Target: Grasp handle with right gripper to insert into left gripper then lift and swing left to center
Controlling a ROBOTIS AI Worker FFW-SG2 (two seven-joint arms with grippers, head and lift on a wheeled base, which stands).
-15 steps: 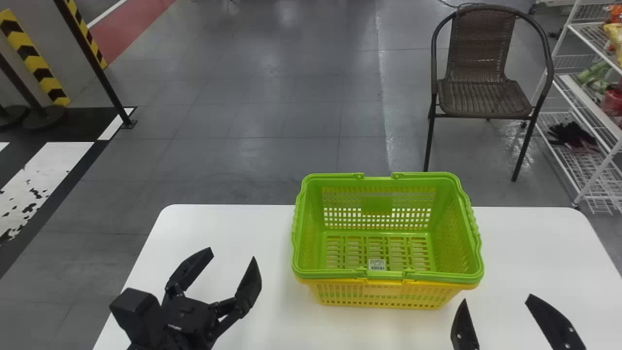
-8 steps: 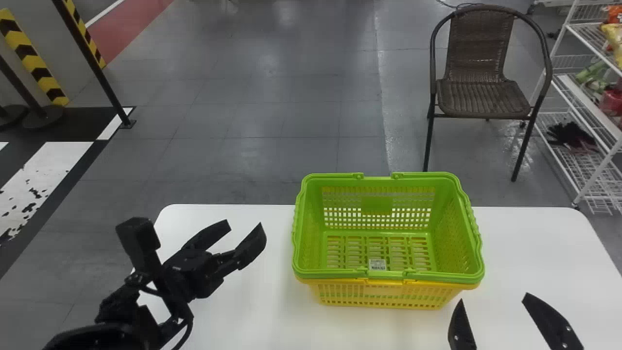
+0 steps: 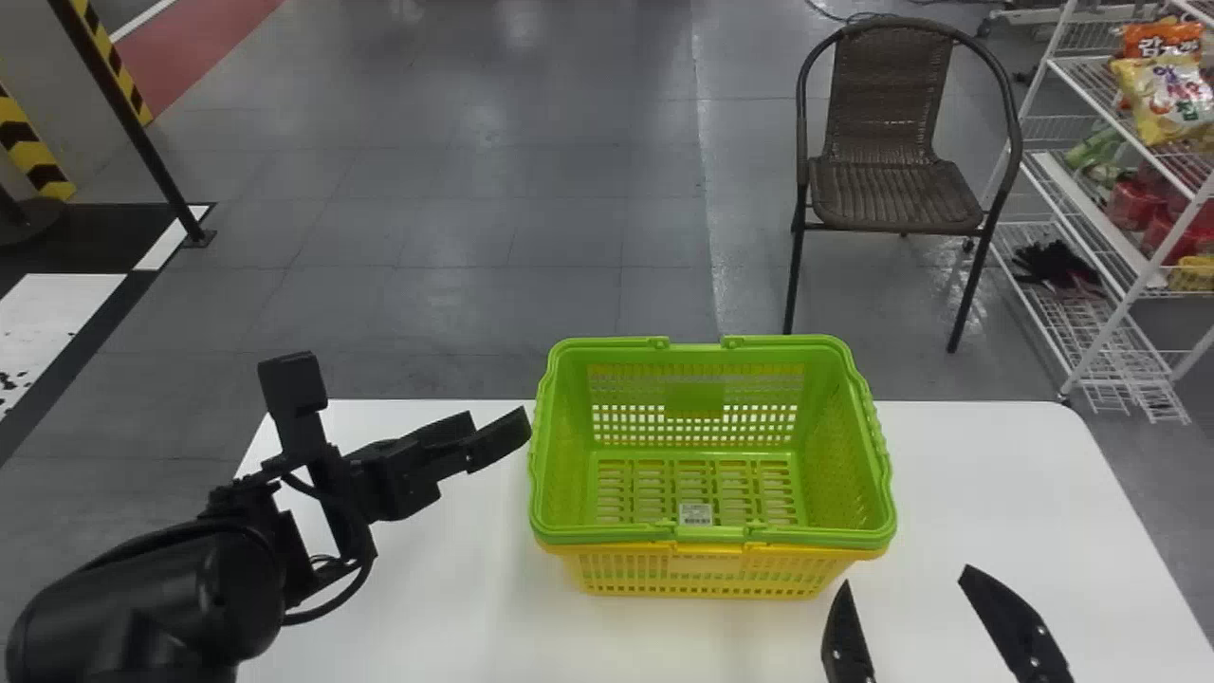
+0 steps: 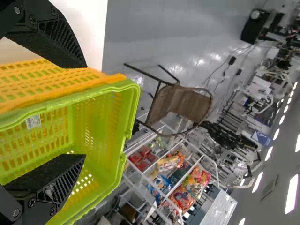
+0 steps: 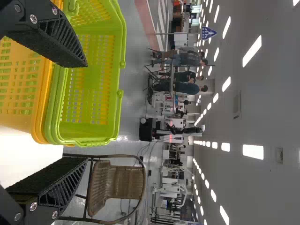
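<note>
Past the green basket [image 3: 694,399], wrist views add ceiling lights [image 5: 253,151].

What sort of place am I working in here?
Probably a large indoor lab or workshop with a mock shop corner: snack bags on white wire shelving, stacked baskets and rows of ceiling lights.

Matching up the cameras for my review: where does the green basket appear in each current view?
Head view: the green basket is a little right of centre, nested in the yellow basket.
Left wrist view: across the left gripper's gap, partly behind one finger.
Right wrist view: partly behind one finger of the right gripper, reaching into its gap.
Shared landmark: the brown chair.
</note>
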